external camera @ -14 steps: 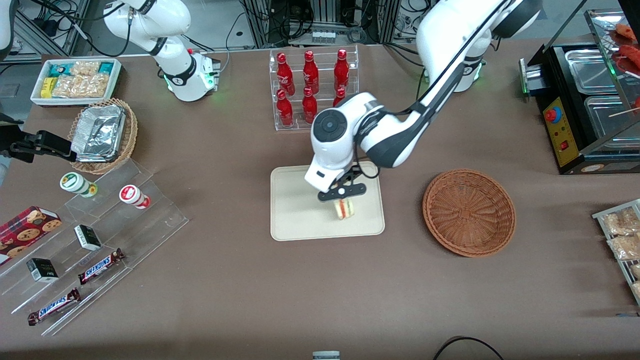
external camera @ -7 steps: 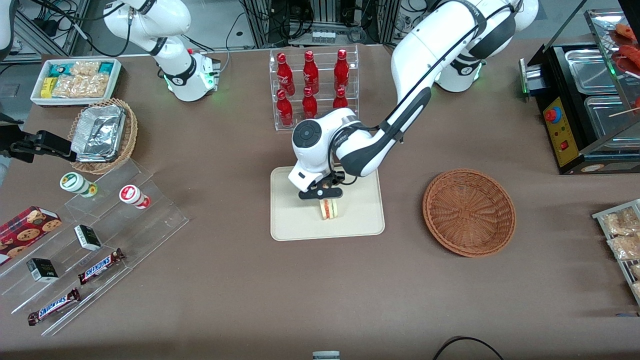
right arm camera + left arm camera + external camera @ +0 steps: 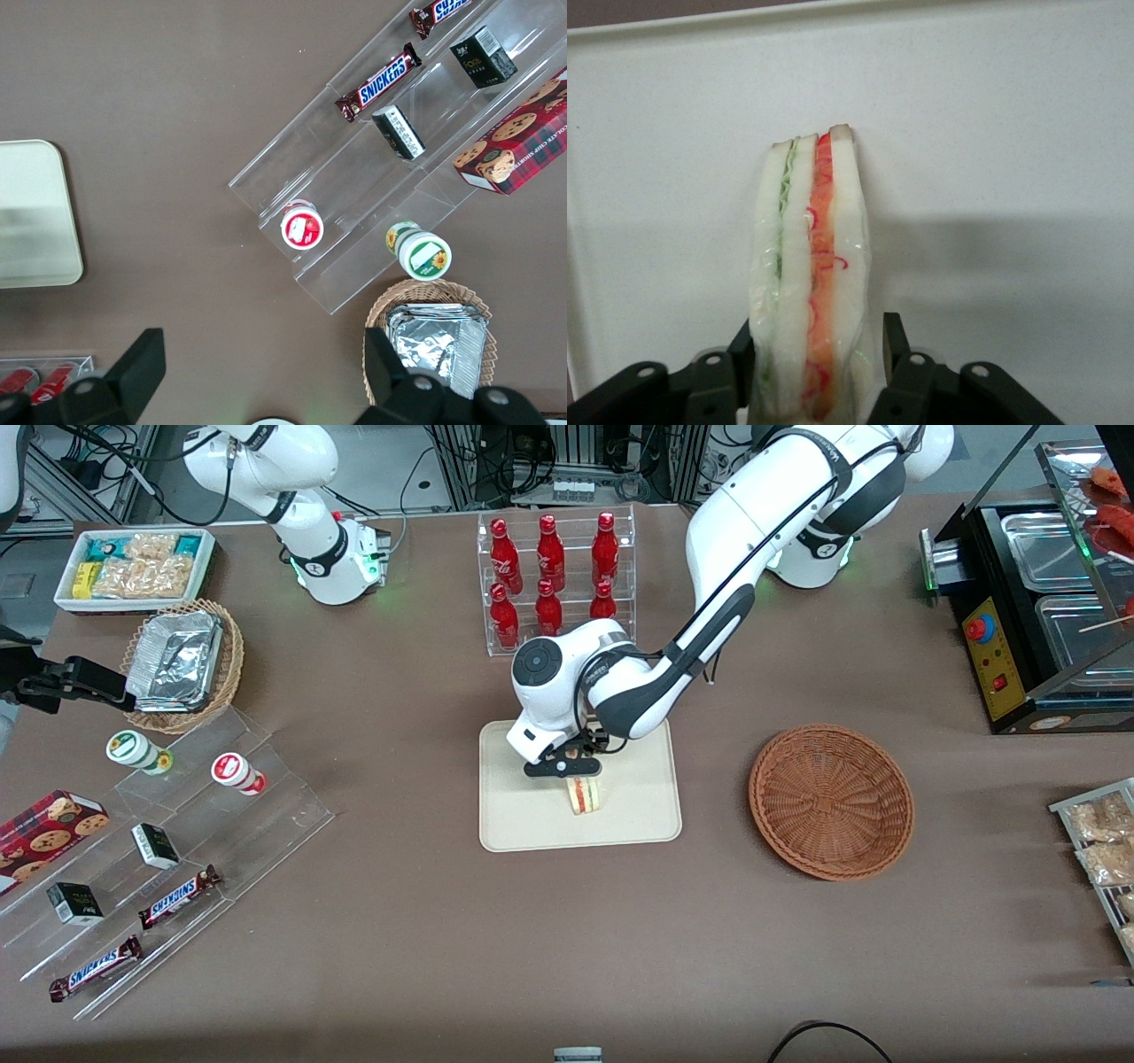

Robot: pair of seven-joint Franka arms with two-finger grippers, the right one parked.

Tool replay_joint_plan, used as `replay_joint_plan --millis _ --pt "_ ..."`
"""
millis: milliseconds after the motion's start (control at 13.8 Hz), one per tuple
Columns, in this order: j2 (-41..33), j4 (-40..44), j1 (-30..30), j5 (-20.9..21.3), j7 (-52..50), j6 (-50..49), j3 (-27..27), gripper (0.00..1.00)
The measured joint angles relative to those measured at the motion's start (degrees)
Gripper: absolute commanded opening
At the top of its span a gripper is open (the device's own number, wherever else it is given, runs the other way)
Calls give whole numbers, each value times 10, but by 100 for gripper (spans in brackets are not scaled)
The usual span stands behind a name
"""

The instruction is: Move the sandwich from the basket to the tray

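The sandwich [image 3: 583, 796] is a pale wedge with red-orange and green layers, clear-wrapped, standing on its edge on the cream tray [image 3: 523, 815] near the tray's middle. My left gripper [image 3: 578, 778] is low over the tray, with its fingers straddling the sandwich. In the left wrist view the sandwich [image 3: 811, 257] rises between the two black fingers [image 3: 893, 341]. One finger lies against the wrap and a narrow gap shows at the other, so the gripper [image 3: 819, 341] is open. The reddish-brown basket [image 3: 831, 802] sits beside the tray toward the working arm's end, with nothing in it.
A clear rack of red bottles [image 3: 554, 580] stands just farther from the front camera than the tray. Clear steps with snacks [image 3: 177, 841], a tan basket of foil containers [image 3: 182, 662] and a white snack box [image 3: 135, 567] lie toward the parked arm's end. A black food warmer [image 3: 1045, 602] stands at the working arm's end.
The gripper carried the sandwich a short way across the tray toward the parked arm's end. In the last half second it moved a little.
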Motion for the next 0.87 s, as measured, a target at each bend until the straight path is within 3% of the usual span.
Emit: replay_joint_plan --millis 218,436,873 --pt "-19 18 2 0 -6 -15 0 100" --pt "-84 27 17 -14 -17 -69 2 100" --pt "-224 27 99 -63 -7 -211 4 100"
